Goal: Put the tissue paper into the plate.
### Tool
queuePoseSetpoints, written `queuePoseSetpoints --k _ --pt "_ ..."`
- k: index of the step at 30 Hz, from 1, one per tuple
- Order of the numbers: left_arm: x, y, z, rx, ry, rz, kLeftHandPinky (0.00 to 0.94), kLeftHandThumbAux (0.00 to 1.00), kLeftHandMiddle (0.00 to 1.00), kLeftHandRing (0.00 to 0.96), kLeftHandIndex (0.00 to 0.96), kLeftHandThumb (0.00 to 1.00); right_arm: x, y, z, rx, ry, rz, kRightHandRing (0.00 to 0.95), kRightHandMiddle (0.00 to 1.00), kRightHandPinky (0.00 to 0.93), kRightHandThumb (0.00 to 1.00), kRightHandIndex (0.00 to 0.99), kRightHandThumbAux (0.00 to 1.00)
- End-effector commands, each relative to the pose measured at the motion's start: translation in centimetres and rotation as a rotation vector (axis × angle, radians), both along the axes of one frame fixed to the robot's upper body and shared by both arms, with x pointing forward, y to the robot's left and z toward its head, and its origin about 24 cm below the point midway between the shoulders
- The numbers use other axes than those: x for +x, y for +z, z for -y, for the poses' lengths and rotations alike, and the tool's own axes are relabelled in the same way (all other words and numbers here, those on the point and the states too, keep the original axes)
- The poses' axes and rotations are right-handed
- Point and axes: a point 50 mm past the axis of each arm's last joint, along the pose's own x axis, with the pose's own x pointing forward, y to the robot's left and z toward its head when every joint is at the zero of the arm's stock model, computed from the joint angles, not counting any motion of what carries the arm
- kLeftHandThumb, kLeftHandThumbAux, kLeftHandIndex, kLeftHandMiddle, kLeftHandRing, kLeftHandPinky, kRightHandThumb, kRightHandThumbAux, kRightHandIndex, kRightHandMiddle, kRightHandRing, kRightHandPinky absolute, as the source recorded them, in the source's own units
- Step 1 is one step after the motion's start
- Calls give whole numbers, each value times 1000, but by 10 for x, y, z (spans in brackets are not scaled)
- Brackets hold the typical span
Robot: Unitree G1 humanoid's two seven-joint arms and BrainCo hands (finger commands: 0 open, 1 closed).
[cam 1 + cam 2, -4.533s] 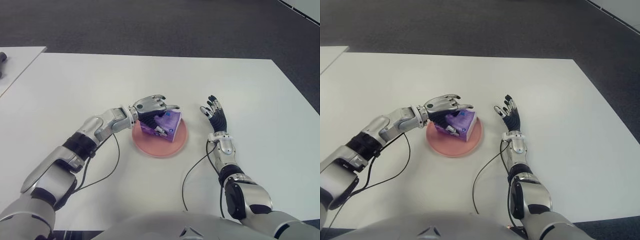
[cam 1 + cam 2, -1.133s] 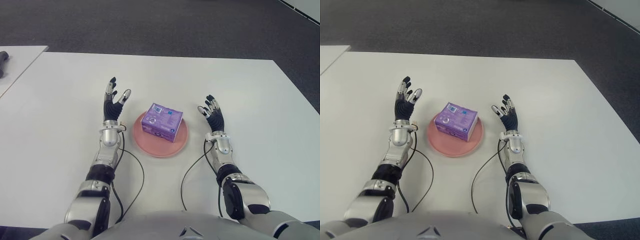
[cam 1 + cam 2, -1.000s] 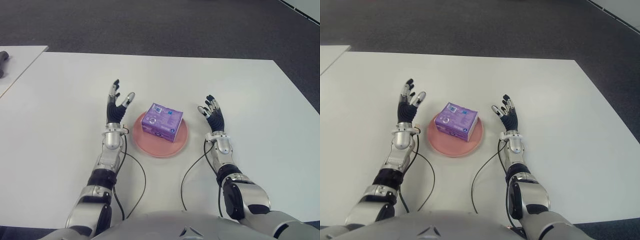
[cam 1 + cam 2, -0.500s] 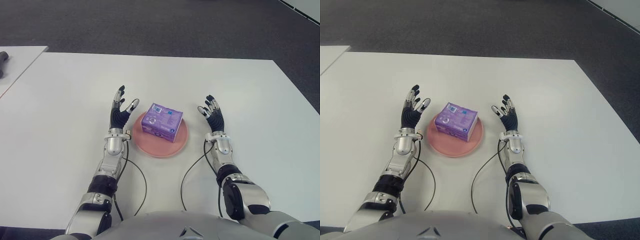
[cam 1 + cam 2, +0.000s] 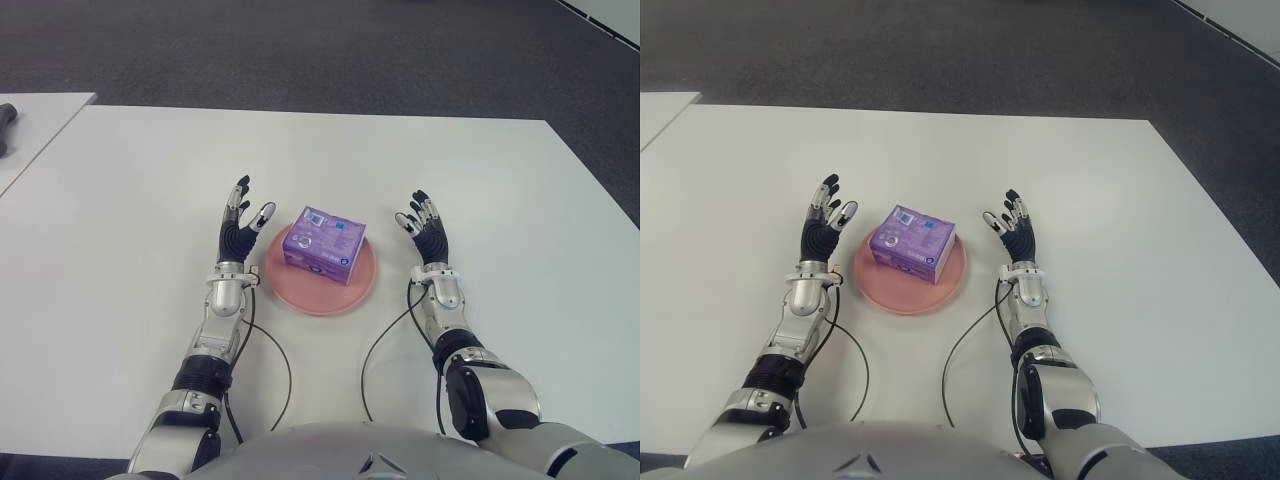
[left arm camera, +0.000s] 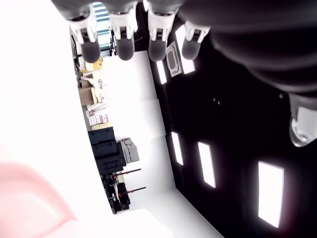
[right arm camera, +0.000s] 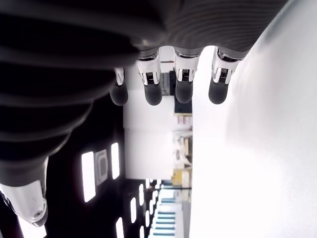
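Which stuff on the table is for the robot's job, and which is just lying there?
For the job:
- purple tissue pack, lying in the plate
- pink plate
- left hand, open, left of the plate
- right hand, open, right of it

Just there:
- white table
- black cables

Legible text: none found.
Printed label on top of purple tissue pack [image 5: 323, 243], too small to read.
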Motion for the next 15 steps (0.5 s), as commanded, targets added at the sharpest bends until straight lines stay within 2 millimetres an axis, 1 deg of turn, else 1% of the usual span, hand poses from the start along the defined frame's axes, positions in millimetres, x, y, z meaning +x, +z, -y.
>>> queuePoseSetpoints --k 1,15 --pt "-1 -4 -7 4 13 -5 0 352 0 0 0 0 -22 -30 0 22 -11 -144 0 0 0 48 0 587" --pt "-2 -4 -15 2 76 26 0 378 0 0 0 0 -22 -30 2 22 -12 -146 0 0 0 48 0 587"
